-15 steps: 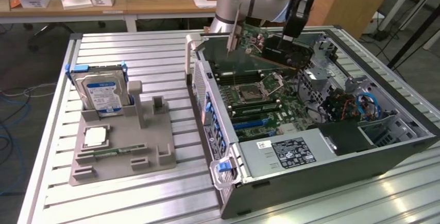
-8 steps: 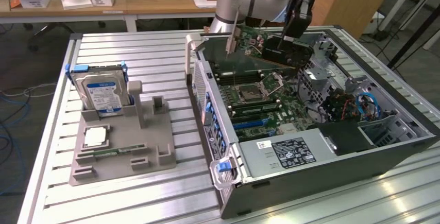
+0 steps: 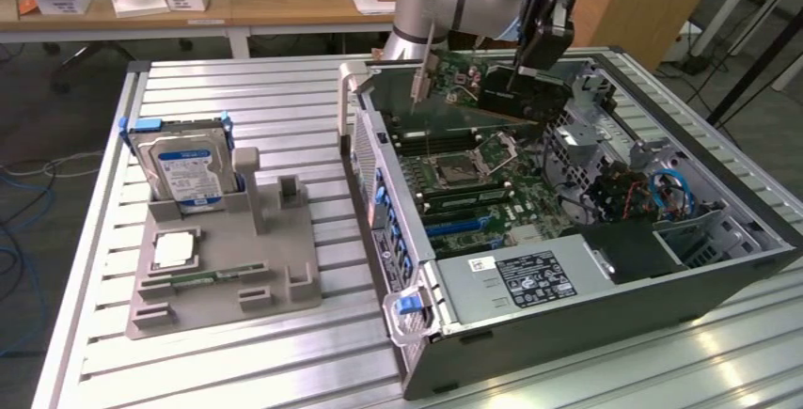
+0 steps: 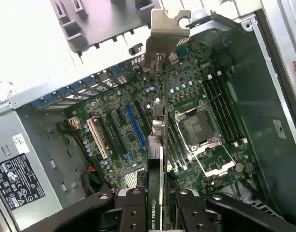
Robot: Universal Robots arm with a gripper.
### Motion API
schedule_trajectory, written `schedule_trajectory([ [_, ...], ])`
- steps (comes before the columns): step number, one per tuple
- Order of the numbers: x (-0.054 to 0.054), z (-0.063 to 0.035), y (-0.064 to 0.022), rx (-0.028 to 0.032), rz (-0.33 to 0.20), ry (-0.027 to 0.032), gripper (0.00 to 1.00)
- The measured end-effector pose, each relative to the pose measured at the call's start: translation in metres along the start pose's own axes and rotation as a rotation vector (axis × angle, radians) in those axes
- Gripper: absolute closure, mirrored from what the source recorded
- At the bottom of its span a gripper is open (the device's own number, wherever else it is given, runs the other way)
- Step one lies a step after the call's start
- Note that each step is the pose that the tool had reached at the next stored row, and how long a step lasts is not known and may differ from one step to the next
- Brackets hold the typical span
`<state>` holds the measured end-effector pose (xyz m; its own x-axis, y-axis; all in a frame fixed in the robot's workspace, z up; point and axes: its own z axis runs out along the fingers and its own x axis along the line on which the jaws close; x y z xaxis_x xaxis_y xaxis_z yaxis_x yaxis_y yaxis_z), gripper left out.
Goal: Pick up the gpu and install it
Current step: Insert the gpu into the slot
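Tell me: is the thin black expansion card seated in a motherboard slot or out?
Out. The fingers grip the thin black expansion card above the green motherboard, clear of its slots.

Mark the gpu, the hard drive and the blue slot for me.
gpu (image 3: 522,97), exterior view, black face of the card.
hard drive (image 3: 188,172), exterior view, blue-white label.
blue slot (image 4: 135,126), wrist view, middle of the slot.

Matt black gpu (image 3: 518,99), ribbed bare-metal table (image 3: 270,99)
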<state>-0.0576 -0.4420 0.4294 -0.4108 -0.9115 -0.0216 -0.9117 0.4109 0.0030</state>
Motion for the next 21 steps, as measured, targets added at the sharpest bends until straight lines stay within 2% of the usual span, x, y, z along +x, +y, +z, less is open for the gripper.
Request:
schedule_trajectory([
  [21, 0.0000, 0.0009, 0.0000, -0.0038, -0.173, 0.0005, 0.74],
])
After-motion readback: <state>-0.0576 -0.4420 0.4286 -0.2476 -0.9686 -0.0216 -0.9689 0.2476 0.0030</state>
